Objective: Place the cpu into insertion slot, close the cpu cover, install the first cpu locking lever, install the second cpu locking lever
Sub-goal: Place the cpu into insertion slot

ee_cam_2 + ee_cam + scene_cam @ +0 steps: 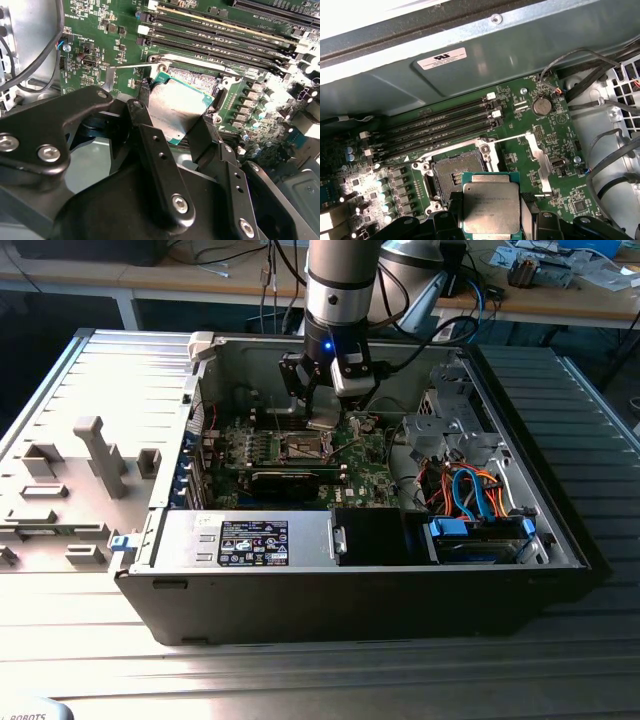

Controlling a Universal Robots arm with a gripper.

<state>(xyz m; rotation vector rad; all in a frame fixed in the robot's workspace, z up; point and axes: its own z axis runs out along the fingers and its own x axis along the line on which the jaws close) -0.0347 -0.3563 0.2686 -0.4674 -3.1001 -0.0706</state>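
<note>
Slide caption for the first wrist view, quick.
The gripper holds the cpu close to the empty insertion slot on the green motherboard.

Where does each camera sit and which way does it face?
Exterior view: off the arm, above, looking down into the open computer case; shows the arm and gripper.
Second wrist view: on the wrist, looking along the fingers to the gripped chip.
First wrist view: on the wrist, facing the circuit board; fingers flank the chip, near the socket.
Shared: both wrist views show chip and socket.
</note>
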